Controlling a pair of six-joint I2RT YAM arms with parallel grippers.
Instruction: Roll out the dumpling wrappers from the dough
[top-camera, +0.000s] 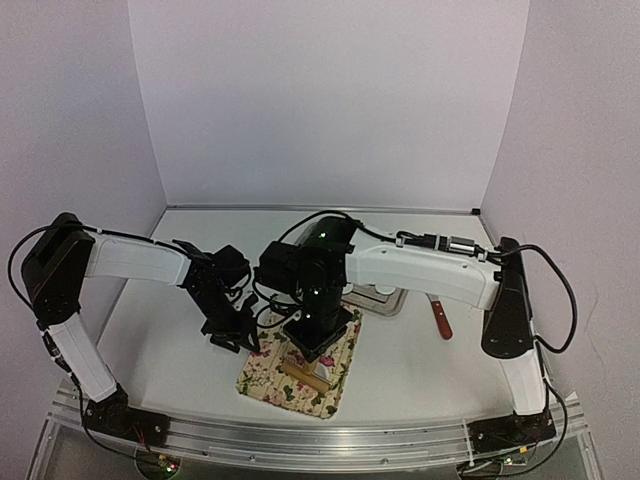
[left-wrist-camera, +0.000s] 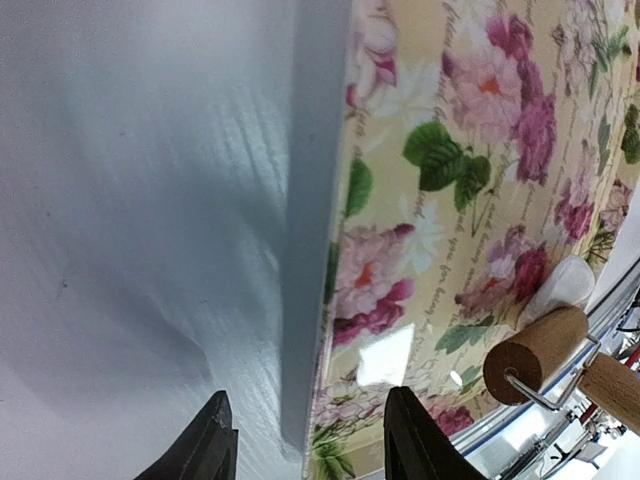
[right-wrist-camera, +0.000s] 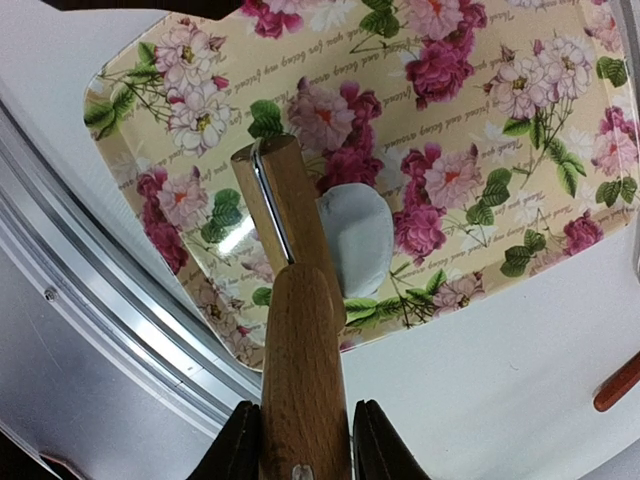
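Your right gripper (right-wrist-camera: 305, 445) clamping the brown wooden roller (right-wrist-camera: 298, 340), thin white round dumpling wrapper (right-wrist-camera: 362, 238) lying beside it inside the yellow floral tray (right-wrist-camera: 490, 120), your left gripper (left-wrist-camera: 312, 440) hanging open at the tray's left edge.

The white-and-black left arm (top-camera: 130, 258) reaches inward with its elbow raised, and its black left pincer (left-wrist-camera: 310, 450) is held low with the jaws standing apart. The right arm (top-camera: 430, 270) folds across toward the middle, wrist pointing down. Its right pincer (right-wrist-camera: 305, 450) is clamped on a brown wooden roller handle (right-wrist-camera: 300, 350).
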